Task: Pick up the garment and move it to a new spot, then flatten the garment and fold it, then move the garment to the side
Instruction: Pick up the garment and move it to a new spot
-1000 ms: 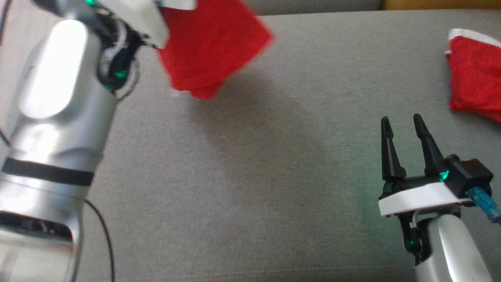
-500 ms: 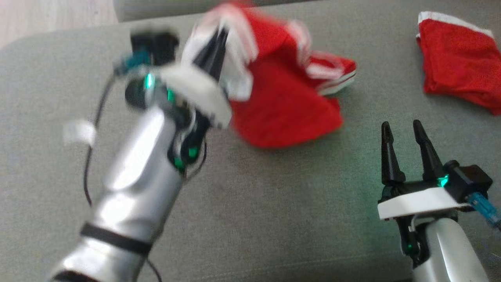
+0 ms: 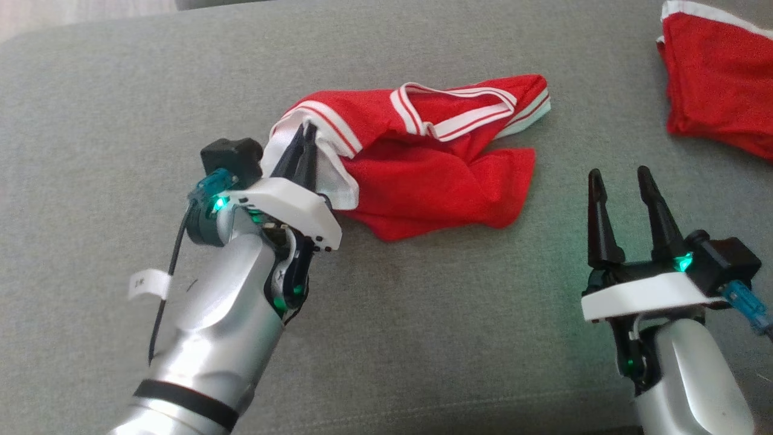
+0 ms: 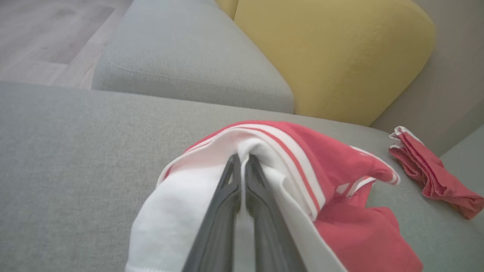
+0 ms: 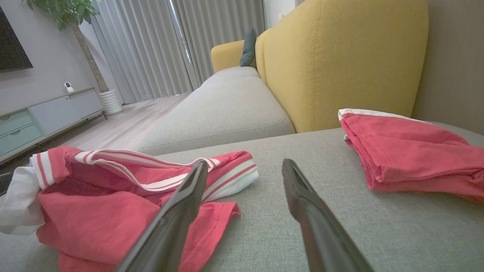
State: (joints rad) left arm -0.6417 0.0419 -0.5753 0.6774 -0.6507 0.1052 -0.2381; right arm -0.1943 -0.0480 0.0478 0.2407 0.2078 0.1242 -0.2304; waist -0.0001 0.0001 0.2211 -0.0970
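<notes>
One grey sofa seat [image 3: 423,338] carries a crumpled, white-trimmed red garment [image 3: 435,181] at its middle and a folded red cloth [image 3: 718,90] at far right, with the left gripper [image 3: 306,134] clamped on the garment's white hem and the right gripper [image 3: 620,176] spread empty nearby.

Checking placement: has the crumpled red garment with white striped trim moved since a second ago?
Yes: the crumpled red garment came down onto the grey sofa cushion, nearer the folded red cloth.
</notes>
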